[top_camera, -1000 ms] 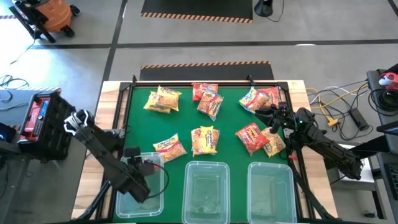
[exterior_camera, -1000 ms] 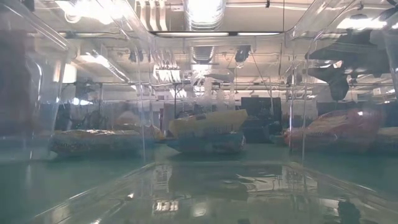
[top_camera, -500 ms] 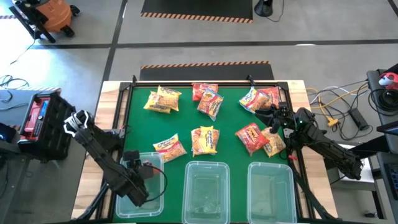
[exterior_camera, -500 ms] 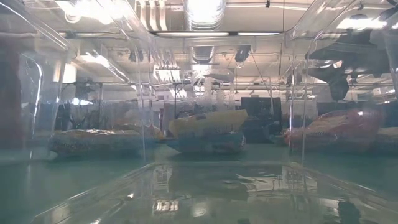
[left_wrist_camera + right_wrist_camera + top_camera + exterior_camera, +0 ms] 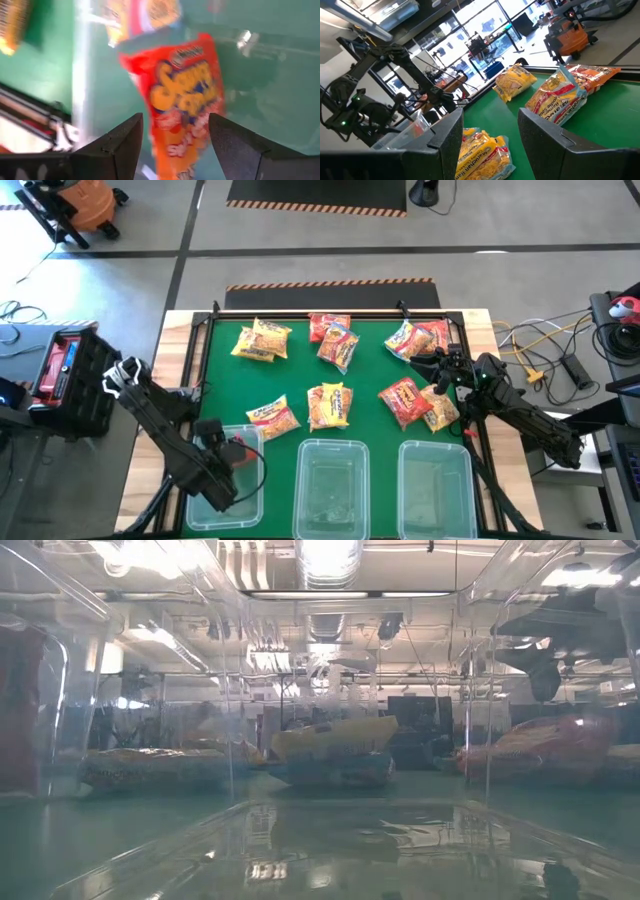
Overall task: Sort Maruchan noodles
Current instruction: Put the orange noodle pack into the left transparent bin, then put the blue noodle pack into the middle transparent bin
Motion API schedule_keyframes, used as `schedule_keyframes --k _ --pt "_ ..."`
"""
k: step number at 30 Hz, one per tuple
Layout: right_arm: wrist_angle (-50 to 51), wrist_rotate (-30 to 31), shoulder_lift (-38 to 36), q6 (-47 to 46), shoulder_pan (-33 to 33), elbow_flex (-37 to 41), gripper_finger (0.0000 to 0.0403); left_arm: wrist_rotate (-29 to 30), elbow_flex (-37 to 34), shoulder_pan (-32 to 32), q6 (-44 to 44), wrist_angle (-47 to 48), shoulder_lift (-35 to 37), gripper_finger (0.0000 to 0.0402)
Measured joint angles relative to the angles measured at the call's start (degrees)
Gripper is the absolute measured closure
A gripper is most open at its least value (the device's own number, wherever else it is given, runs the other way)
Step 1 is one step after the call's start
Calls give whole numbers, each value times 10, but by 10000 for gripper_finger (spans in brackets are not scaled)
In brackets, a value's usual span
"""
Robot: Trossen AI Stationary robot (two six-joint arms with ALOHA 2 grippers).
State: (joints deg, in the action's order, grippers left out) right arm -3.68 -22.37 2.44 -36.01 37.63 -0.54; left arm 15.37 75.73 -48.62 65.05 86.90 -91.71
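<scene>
Maruchan noodles were spread over the green table (image 5: 370,395) in crinkly packets: a yellow pair (image 5: 262,340) at the far left, a red packet and a yellow-orange one at the far middle, a mixed pair (image 5: 417,338) at the far right, and nearer the tubs a yellow-pink packet (image 5: 272,416), a yellow packet (image 5: 329,405) and a red packet (image 5: 403,400) overlapping another at the right. One orange-red packet (image 5: 186,102) was seen in the left wrist view between the parted fingers of the left gripper (image 5: 175,137), with no finger touching it; its lower end was cut off by the picture's edge, and whether it had yet settled in the tub could not be told. In the high view that packet was largely hidden under the left gripper (image 5: 212,438), which was held over the left tub (image 5: 245,480). A blurred red shape (image 5: 20,710) was made out through that tub's wall in the low view. The middle tub (image 5: 333,485) and right tub (image 5: 437,485) were set along the near edge. The right gripper (image 5: 442,372) was held just above the packets at the table's right side, its fingers spread apart in its wrist view with nothing between them.
</scene>
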Motion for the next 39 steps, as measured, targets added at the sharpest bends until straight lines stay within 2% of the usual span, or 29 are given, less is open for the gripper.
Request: schedule_keyframes --k 3,10,23,33,39 --pt "0 0 0 0 0 0 225 13 23 0 8 28 0 194" --pt "0 0 0 0 0 0 225 25 66 0 20 27 0 194" --pt "0 0 0 0 0 0 225 167 212 42 -28 25 6 194" --pt "0 0 0 0 0 0 225 157 173 192 -140 29 76 194" --pt "0 0 0 0 0 0 225 119 91 290 -227 -39 157 194"
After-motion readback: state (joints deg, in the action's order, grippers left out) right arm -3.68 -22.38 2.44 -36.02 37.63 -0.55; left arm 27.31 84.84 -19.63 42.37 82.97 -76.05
